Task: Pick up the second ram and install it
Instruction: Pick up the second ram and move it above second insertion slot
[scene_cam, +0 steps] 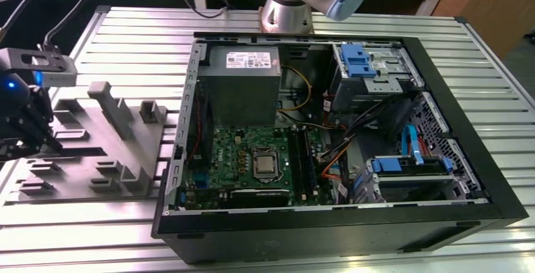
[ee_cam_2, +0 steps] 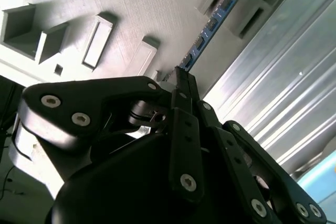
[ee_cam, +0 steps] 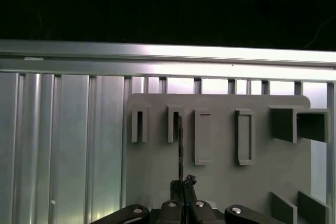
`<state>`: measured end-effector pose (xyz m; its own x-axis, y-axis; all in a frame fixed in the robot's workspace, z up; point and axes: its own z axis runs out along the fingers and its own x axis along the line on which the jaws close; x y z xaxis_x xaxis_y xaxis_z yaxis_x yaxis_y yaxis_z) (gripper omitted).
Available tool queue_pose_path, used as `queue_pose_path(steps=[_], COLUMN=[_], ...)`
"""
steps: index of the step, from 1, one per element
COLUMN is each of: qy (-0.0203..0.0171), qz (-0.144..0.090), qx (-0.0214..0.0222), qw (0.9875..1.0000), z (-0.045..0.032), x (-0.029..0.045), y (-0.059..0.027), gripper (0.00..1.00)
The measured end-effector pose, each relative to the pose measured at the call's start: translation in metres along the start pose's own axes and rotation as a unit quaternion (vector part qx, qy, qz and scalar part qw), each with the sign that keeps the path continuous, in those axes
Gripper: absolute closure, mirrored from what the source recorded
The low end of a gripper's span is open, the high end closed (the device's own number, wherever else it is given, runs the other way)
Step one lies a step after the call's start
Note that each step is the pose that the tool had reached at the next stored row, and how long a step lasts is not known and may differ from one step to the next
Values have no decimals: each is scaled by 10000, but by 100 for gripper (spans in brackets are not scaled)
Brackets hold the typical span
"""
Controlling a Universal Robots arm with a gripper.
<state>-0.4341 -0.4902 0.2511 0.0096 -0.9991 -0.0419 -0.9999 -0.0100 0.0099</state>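
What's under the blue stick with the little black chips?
The grey tray lies under the second ram, which is held above the tray. The gripper, shut on its near end, hides what is below there.

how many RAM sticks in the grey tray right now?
None in view. The RAM stick is held above the grey tray, the gripper closed on its near end. Others may be hidden behind the gripper.
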Motion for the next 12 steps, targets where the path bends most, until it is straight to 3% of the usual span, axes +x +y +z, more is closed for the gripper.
queue_pose_path(steps=[12], qy=[-3], qz=[-2], qx=[41], qw=[10000], z=[-324], x=[-34], y=[3], gripper=[89])
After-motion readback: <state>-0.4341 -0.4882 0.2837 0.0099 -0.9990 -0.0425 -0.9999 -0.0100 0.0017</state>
